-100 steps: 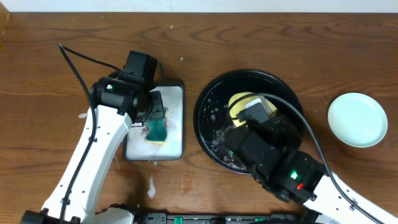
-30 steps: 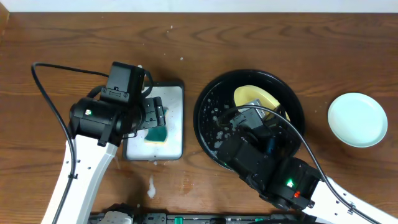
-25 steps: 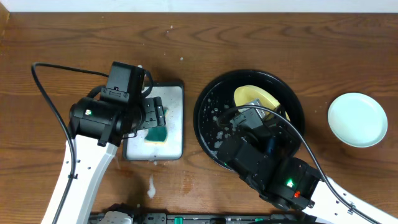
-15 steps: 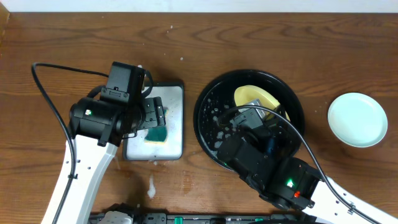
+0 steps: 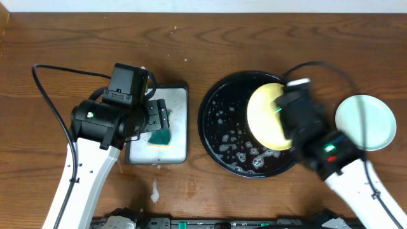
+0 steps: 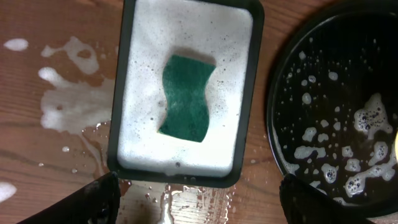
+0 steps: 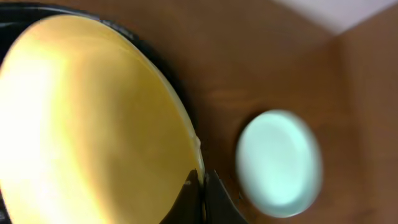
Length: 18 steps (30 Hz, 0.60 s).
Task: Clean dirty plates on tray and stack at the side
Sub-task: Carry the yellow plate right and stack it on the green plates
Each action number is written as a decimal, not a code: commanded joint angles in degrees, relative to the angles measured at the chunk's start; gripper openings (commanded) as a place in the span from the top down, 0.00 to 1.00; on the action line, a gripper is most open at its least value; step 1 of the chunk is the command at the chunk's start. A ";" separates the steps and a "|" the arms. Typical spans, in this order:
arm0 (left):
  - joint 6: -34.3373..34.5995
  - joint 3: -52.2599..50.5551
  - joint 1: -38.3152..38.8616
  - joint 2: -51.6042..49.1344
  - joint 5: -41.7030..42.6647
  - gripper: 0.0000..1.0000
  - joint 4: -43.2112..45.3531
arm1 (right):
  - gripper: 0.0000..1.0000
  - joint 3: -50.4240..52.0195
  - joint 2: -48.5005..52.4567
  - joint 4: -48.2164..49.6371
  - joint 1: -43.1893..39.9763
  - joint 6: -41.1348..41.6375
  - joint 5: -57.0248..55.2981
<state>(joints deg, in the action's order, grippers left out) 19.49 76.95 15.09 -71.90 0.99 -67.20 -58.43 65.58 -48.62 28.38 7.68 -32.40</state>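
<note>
The yellow plate [image 5: 266, 116] is tilted and lifted over the right half of the round black tray [image 5: 219, 105]. My right gripper [image 5: 287, 113] is shut on its rim; in the right wrist view the fingers [image 7: 201, 186] pinch the edge of the yellow plate [image 7: 87, 124]. One mint green plate [image 5: 365, 122] lies on the table right of the tray and shows in the right wrist view [image 7: 278, 165]. The other green plate is out of view. My left gripper [image 5: 156, 121] hangs open and empty above the white tray; its fingertips [image 6: 199, 199] are wide apart.
A rectangular white dark-rimmed tray [image 5: 181, 95] full of foam holds a green sponge [image 5: 160, 137], also in the left wrist view [image 6: 186, 96]. Suds dot the black tray's floor [image 6: 336, 137]. Foam and water puddles lie on the wood [image 6: 68, 106] left of and below the white tray.
My right arm has swung to the right and lifted the yellow plate up on edge, uncovering the sudsy tray floor. The left arm has not moved in the last second.
</note>
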 commanded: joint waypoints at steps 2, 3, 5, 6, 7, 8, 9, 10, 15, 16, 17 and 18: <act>0.02 0.28 -0.09 -0.24 -0.13 0.18 -0.22 | 0.99 -0.72 -1.49 2.40 -18.05 1.44 25.79; 0.02 0.28 -0.09 -0.24 -0.13 0.18 -0.22 | 0.99 -0.72 -1.20 3.17 -22.80 1.46 29.09; 0.02 0.28 -0.09 -0.24 -0.13 0.18 -0.22 | 0.99 -0.72 -0.24 4.70 -32.35 1.55 35.87; 0.02 0.28 -0.09 -0.24 -0.13 0.18 -0.22 | 0.99 -0.72 0.52 5.42 -37.03 2.16 38.80; 0.02 0.28 -0.09 -0.24 -0.13 0.18 -0.22 | 0.99 -0.72 1.70 6.21 -42.18 3.41 41.42; 0.02 0.28 -0.09 -0.24 -0.13 0.18 -0.22 | 0.99 -0.72 2.97 6.95 -46.51 4.72 43.41; 0.02 0.28 -0.09 -0.24 -0.13 0.18 -0.22 | 0.99 -0.72 4.48 7.80 -50.58 6.19 45.40; 0.02 0.28 -0.09 -0.24 -0.13 0.18 -0.22 | 0.99 -0.72 6.16 8.63 -54.40 7.91 47.52; 0.02 0.28 -0.09 -0.24 -0.13 0.18 -0.22 | 0.99 -0.72 16.90 11.43 -69.16 16.44 52.11; 0.02 0.28 -0.09 -0.24 -0.13 0.18 -0.22 | 0.99 -0.72 18.99 11.89 -71.08 16.57 51.95; 0.02 0.28 -0.09 -0.24 -0.13 0.18 -0.22 | 0.99 -0.72 21.03 12.33 -72.72 16.57 51.95; 0.02 0.28 -0.09 -0.24 -0.13 0.18 -0.22 | 0.99 -0.72 23.15 12.66 -74.38 16.83 51.98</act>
<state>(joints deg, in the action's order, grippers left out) 19.49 76.95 15.09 -71.90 1.15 -67.24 -58.48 84.88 -36.40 -42.33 20.29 15.14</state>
